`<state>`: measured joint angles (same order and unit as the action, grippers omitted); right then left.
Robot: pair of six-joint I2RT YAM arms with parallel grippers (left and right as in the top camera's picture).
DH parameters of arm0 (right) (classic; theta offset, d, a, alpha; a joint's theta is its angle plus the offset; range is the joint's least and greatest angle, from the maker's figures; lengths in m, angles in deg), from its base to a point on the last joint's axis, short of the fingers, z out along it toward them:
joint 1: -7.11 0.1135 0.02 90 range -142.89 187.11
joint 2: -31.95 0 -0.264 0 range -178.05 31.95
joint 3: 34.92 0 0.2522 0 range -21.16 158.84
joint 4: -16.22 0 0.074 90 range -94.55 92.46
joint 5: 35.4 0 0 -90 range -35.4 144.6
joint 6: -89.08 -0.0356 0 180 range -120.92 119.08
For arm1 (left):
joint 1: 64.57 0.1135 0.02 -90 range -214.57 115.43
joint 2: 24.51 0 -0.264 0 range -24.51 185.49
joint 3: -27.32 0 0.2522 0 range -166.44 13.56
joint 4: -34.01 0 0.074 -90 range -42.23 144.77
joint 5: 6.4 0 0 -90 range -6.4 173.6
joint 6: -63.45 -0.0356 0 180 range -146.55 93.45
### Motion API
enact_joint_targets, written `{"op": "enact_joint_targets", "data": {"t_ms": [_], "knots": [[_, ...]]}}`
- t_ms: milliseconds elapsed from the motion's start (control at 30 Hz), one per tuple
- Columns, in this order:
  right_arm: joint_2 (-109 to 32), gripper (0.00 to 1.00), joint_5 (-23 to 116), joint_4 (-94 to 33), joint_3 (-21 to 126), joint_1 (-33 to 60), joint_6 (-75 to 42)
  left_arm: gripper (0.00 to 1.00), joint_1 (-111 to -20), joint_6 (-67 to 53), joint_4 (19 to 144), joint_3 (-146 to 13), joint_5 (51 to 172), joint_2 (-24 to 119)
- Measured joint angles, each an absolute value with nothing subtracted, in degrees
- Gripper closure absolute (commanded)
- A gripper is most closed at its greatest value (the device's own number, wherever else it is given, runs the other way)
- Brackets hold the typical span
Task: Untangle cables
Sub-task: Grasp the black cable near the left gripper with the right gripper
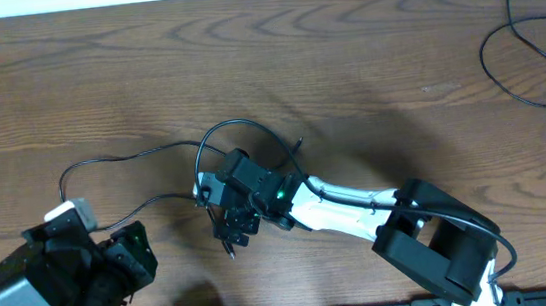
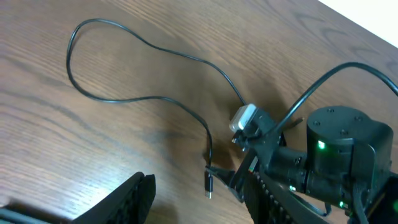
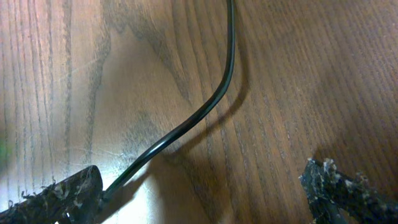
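Even, fairly bright light covers the tabletop (image 1: 343, 46); a soft shadow lies beside the right arm (image 1: 343, 206). The right wrist view has pale glare and blurred fingers (image 3: 56, 196).

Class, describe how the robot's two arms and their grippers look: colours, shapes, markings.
Right arm: white link between boxy black joints, green light near the wrist, black lead alongside. Its fingers are dark and fuzzy. Left arm: black and grey, with a white cap.
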<state>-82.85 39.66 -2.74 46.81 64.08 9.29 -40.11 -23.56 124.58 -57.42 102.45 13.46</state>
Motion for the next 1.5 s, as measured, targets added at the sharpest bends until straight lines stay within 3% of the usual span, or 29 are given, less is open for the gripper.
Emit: {"op": "enact_joint_targets", "data": {"t_ms": [400,933,1500], "knots": [[-85.7,0.01,40.4,3.6,46.8,64.1,5.0,0.48,-40.1,-23.6,127.2,-57.5,101.4,13.5],[-88.6,0.01,57.6,7.2,47.2,64.8,-5.2,0.48,-40.1,-23.6,127.4,-57.5,101.3,13.5],[-88.6,0.01,69.2,2.9,49.9,64.2,-3.2,0.48,-40.6,-23.6,127.4,-57.5,101.3,13.5]]}}
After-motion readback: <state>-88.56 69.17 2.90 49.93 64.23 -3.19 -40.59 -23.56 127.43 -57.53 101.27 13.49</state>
